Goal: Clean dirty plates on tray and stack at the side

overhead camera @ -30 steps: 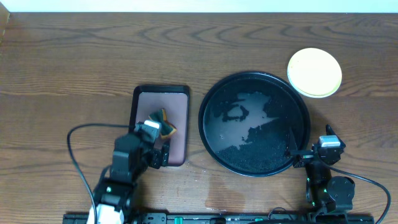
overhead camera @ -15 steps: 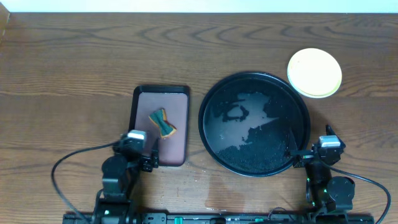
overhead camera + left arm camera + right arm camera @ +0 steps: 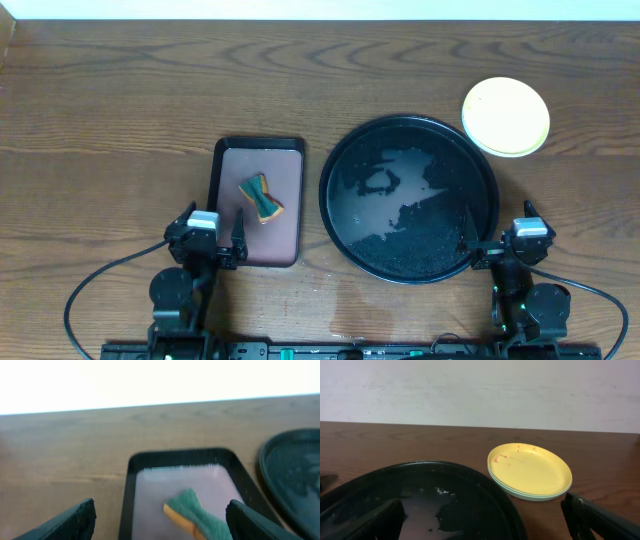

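Pulled up and to the left, the left fingers [image 3: 75,520] now hang only partly over the maroon tray [image 3: 285,160]; a second ago they covered part of the sponge [image 3: 261,197], which now lies in full view on that tray, in the same spot. These fingers are spread wide with nothing between them, sitting above the tray's near-left corner.

On the other side nothing has shifted. The right fingers [image 3: 600,520] stand spread and empty at the near-right rim of the round black tray [image 3: 330,190], whose floor shows wet patches and specks. The plates [image 3: 506,117] sit stacked on the tabletop just beside that tray's far-right rim, yellow on top with a pale mint edge showing beneath. A few reddish flecks mark the yellow plate's far rim.
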`<act>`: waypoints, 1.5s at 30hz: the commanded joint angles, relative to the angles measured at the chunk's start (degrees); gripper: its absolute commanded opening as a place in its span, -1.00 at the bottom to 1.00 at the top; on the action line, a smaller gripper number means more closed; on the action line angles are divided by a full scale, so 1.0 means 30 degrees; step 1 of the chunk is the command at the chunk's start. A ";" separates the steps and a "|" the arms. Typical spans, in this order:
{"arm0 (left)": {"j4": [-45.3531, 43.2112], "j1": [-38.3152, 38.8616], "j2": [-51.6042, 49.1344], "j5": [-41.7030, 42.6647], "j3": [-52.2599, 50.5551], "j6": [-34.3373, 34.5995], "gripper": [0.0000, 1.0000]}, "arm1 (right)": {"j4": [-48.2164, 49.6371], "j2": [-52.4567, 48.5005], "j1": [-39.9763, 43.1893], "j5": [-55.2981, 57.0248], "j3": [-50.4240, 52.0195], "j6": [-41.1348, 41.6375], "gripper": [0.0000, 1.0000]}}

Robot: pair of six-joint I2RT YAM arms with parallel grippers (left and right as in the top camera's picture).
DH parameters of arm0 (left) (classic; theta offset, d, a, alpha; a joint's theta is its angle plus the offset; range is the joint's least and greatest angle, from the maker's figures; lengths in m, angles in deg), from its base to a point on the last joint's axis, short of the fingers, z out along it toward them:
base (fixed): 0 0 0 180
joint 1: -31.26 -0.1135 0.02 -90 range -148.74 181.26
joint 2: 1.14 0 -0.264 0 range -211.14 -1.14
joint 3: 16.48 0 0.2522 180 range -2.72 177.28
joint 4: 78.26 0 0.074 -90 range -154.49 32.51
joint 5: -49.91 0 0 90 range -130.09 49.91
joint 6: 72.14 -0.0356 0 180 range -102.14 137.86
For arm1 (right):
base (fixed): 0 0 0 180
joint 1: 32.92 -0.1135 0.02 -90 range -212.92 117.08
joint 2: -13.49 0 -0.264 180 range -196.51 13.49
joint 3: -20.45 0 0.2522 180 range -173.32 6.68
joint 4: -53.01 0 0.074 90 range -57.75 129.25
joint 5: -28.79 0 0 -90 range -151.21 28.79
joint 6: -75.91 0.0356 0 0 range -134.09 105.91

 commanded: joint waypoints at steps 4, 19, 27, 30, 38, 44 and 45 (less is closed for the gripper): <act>0.0925 -0.0102 0.1377 0.0109 -0.0182 0.0816 0.68 | -0.0131 0.0124 -0.0102 0.0175 0.0000 -0.0153 0.98; 0.0984 -0.0284 0.2171 -0.0488 -0.0182 0.2630 0.68 | -0.0131 0.0124 -0.0102 0.0168 0.0000 -0.0153 0.98; 0.0991 -0.1027 0.2171 -0.0525 -0.0182 0.3592 0.68 | -0.0131 0.0124 -0.0102 0.0168 0.0000 -0.0153 0.98; 0.0991 -0.1027 0.2178 -0.0525 -0.0182 0.3585 0.68 | -0.0131 0.0124 -0.0102 0.0175 0.0000 -0.0153 0.98; 0.0991 -0.1027 0.2171 -0.0539 -0.0182 0.3585 0.68 | -0.0131 0.0124 -0.0102 0.0168 0.0000 -0.0153 0.99; 0.0991 -0.1027 0.2171 -0.0532 -0.0182 0.3621 0.68 | -0.0131 0.0124 -0.0102 0.0175 0.0000 -0.0153 0.99; 0.0991 -0.1027 0.2171 -0.0539 -0.0182 0.3679 0.68 | -0.0131 0.0124 -0.0102 0.0175 0.0000 -0.0153 0.99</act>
